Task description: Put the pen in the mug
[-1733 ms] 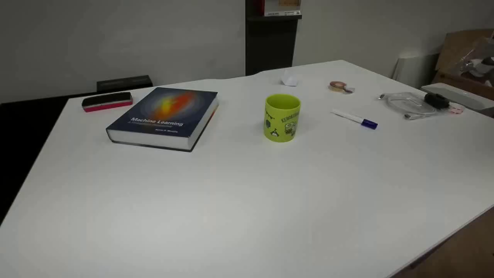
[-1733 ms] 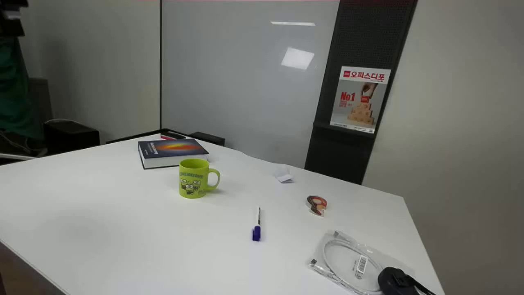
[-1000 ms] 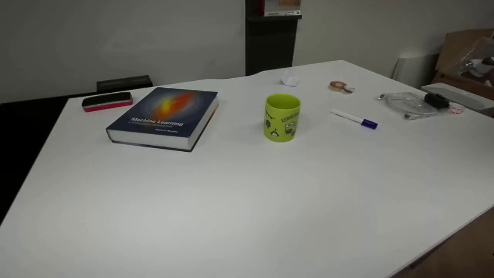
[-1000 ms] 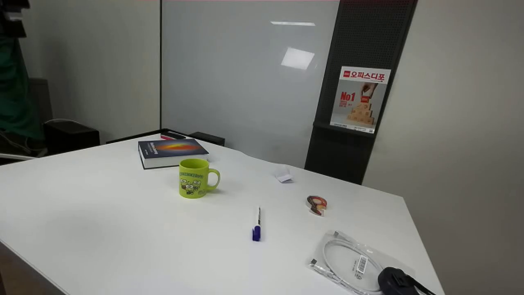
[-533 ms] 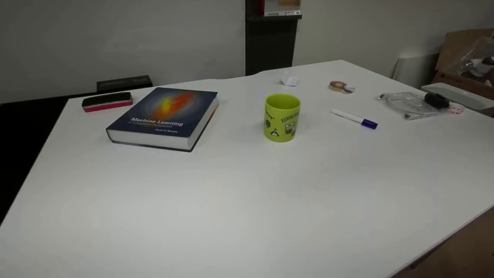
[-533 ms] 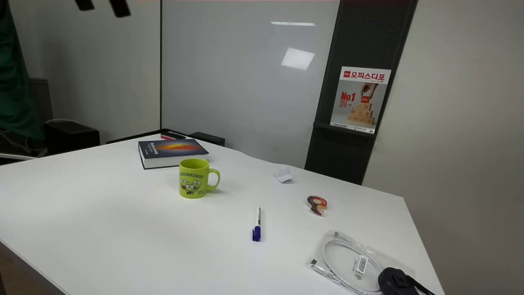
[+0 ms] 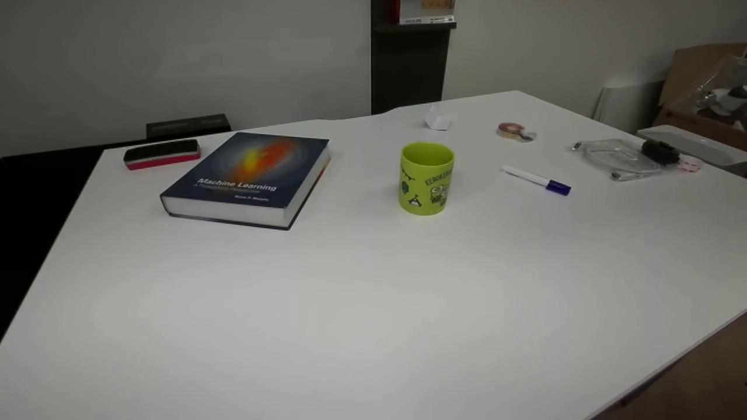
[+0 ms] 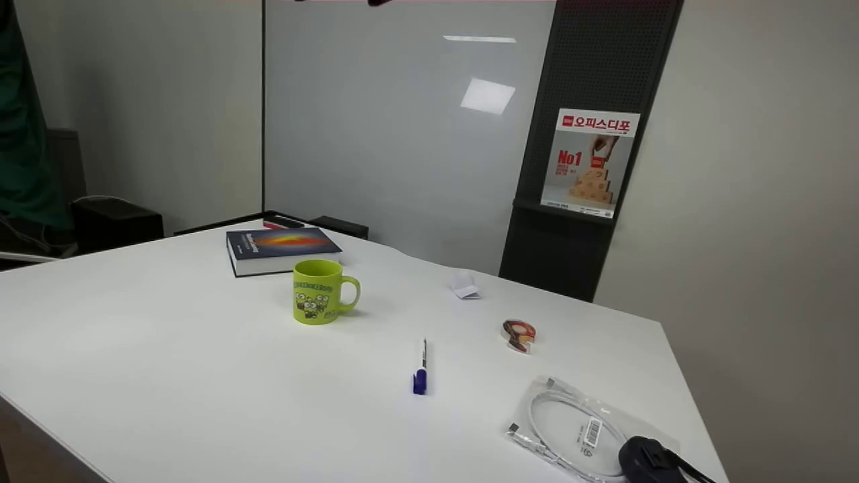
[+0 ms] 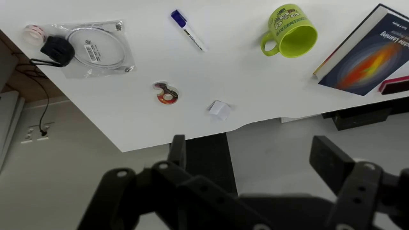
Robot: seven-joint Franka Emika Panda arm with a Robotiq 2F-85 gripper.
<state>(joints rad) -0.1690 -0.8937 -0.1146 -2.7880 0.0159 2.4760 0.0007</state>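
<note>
The white pen with a blue cap lies flat on the white table, seen in both exterior views [image 7: 532, 177] [image 8: 420, 381] and at the top of the wrist view [image 9: 189, 31]. The yellow-green mug stands upright near it, its open top facing up, in both exterior views [image 7: 426, 184] [image 8: 315, 295] and in the wrist view [image 9: 287, 25]. Its handle shows on the pen's side. My gripper [image 9: 247, 140] is open, with nothing between its fingers. It is high above the table, apart from both pen and mug. In an exterior view only its fingertips [image 8: 339, 1] show at the top edge.
A thick book [image 7: 251, 169] lies beside the mug, with a pink-and-black eraser [image 7: 162, 154] behind it. A tape dispenser [image 9: 167, 93], folded paper [image 9: 219, 110] and a bagged cable [image 9: 96, 48] with a black item [image 9: 58, 50] lie around the pen. The table's edge [image 9: 179, 141] shows below.
In an exterior view, the gripper has moved from the upper left corner rightward along the top edge, with its fingertips now barely in frame. The pen and mug have not moved.
</note>
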